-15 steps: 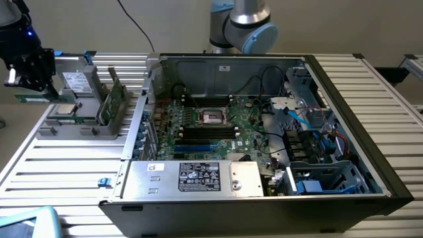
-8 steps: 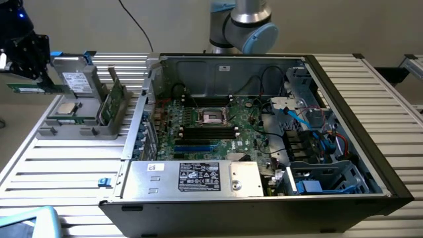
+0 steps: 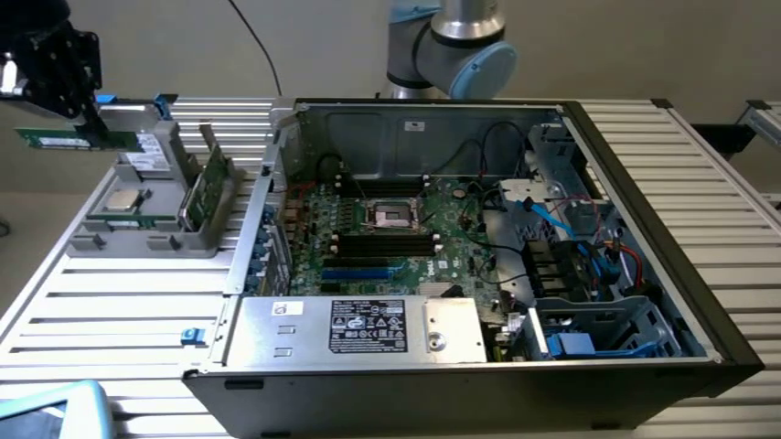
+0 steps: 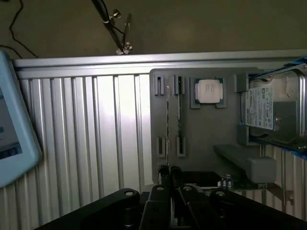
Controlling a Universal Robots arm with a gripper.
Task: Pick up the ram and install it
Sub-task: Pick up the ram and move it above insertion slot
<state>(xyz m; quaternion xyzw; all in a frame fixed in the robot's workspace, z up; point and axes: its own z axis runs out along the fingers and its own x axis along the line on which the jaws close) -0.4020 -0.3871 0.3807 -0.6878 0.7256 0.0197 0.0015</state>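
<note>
- The pick-up part is judged done: the ram is seen clamped in the gripper, in the air and clear of the grey holder on the table.
- The fingers are pressed onto the ram near its middle. In the wrist view the gripper is seen with its tips drawn close together.
- The installing is judged not yet done. The memory slots on the motherboard inside the open computer case appear unfilled, and the ram is held well apart from them, at the exterior view's left.
- The ram is seen as a long, narrow, flat green stick. It is held level, with one end reaching out past the table's edge towards the exterior view's left. A pale patch, possibly a label, is made out on its face.
- A second green stick is left standing on edge in the holder, near a square silver processor.
</note>
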